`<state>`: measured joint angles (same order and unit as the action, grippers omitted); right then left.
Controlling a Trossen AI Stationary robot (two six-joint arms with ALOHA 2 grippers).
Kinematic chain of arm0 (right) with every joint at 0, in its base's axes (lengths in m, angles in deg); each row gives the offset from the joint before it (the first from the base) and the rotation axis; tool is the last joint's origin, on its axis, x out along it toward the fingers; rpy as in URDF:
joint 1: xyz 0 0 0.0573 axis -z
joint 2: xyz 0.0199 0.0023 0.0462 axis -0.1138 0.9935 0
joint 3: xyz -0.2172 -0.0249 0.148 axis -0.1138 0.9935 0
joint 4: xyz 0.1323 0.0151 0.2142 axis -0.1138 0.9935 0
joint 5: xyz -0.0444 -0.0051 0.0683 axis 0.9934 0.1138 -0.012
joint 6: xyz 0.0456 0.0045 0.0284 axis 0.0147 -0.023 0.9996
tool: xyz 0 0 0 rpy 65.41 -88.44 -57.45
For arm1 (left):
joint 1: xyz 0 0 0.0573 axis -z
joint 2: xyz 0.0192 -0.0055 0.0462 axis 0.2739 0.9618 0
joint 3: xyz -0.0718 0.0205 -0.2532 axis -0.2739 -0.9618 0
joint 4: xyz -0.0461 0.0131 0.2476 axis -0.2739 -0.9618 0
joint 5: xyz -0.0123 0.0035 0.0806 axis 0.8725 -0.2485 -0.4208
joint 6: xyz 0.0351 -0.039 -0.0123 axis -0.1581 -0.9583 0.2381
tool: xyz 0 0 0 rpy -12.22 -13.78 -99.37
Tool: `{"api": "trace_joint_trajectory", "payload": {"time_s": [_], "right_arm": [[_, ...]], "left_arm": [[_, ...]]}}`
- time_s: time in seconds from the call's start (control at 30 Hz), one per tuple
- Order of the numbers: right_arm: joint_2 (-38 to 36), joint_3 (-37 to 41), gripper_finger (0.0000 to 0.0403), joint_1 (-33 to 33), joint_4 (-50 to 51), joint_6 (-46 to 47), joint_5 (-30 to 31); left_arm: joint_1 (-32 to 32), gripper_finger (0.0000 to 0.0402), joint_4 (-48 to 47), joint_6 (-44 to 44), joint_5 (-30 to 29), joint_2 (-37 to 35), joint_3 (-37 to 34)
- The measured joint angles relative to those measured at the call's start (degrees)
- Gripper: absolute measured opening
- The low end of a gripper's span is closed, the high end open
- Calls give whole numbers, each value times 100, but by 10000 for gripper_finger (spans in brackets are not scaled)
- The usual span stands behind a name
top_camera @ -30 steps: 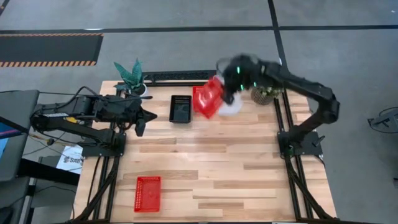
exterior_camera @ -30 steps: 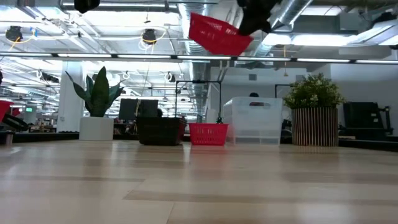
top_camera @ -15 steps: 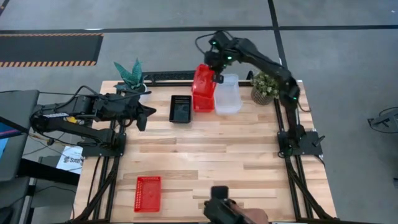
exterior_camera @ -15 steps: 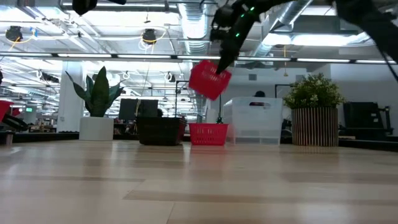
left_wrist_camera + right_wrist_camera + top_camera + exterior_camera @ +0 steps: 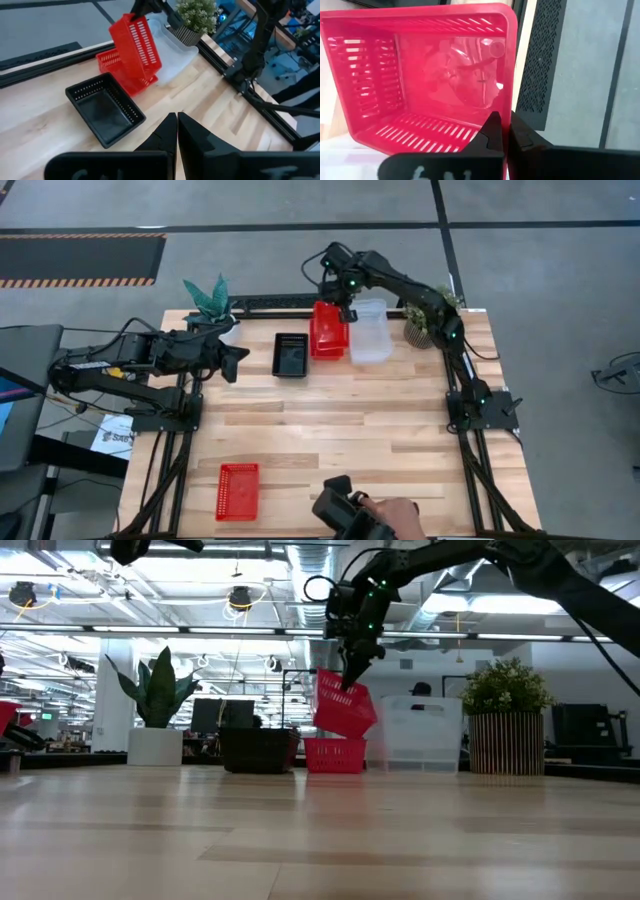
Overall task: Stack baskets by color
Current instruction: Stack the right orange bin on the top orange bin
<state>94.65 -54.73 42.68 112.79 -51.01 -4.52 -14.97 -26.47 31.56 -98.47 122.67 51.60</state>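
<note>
My right gripper point(image 5: 346, 308) is shut on a red mesh basket point(image 5: 330, 328) at the table's far edge, above a second red basket point(image 5: 334, 755) that stands on the table. A black basket point(image 5: 291, 355) stands to their left, a clear basket point(image 5: 368, 340) to their right. A third red basket point(image 5: 237, 490) lies near the front left. My left gripper point(image 5: 240, 360) hovers shut and empty over the left side, left of the black basket. My right gripper pinches the held red basket's far wall at the rim point(image 5: 509, 100), near a corner, one finger inside and one outside. The fingers slant down from above. The basket hangs steeply tilted below them, its lower end point(image 5: 350, 730) at the second red basket's top; whether they touch, I cannot tell.
A potted plant point(image 5: 425, 325) stands at the far right corner, a spiky plant point(image 5: 210, 302) at the far left. A person's hand with a dark device point(image 5: 350, 515) is over the near edge. Bare wood lies across the table's middle.
My right gripper has swung toward the table's far edge and left, and come down, rolling its wrist. The red basket has gone with it, from high and sideways to hanging steeply over the second red basket. A person's hand has come in at the near edge. My left gripper has turned slightly.
</note>
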Motion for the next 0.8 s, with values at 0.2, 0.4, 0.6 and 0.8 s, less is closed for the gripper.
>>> {"api": "trace_joint_trajectory", "payload": {"time_s": [0.2, 0.4, 0.6, 0.8], "right_arm": [[0, 0, 6, 30, 145, 67, -236], [-2, 0, 7, -12, 101, 372, -516], [-1, 53, 7, -94, 58, 472, -612], [-10, 198, 8, -121, 92, 557, -727]], "left_arm": [[0, 0, 0, -134, -73, 0, 0], [0, 0, 0, -117, -75, 0, 0], [0, 0, 0, -45, -88, 0, 0], [0, 0, -2, -29, -80, 0, 0]]}}
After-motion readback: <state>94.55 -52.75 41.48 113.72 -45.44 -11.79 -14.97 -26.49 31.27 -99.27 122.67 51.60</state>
